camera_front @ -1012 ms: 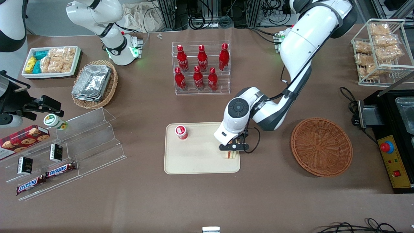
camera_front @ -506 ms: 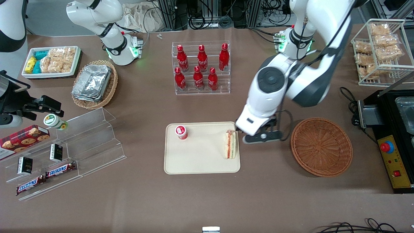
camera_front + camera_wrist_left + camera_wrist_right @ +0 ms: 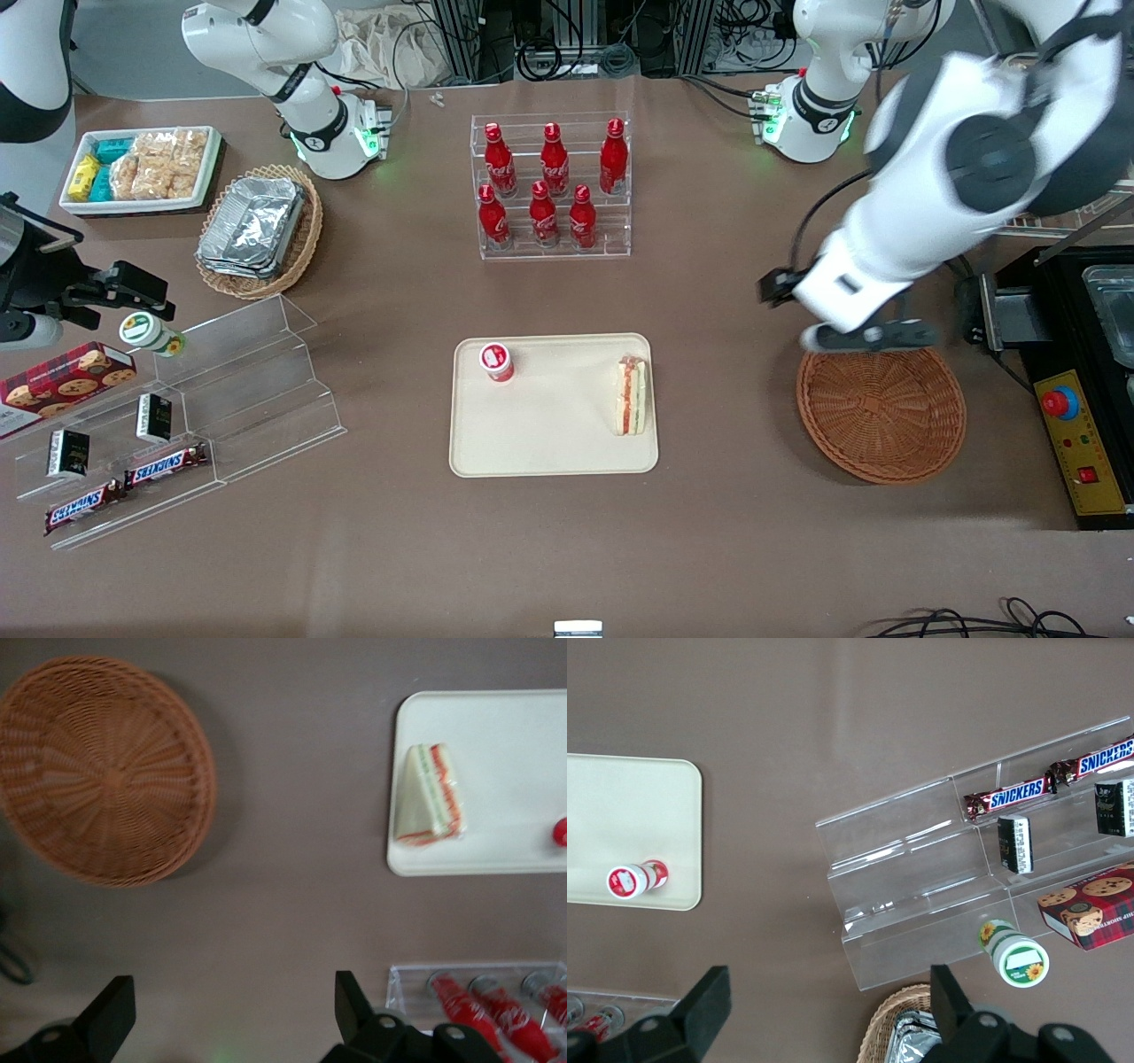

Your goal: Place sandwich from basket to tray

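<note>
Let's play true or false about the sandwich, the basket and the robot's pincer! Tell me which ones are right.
1. The sandwich lies on the tray. True.
2. The basket holds a sandwich. False: nothing lies in it.
3. The pincer is open and holds nothing. True.
4. A red-capped cup stands on the tray too. True.
5. The pincer is touching the sandwich. False: it is up above the table near the basket, well apart from the sandwich.
6. The sandwich touches the cup. False: bare tray lies between them.
</note>
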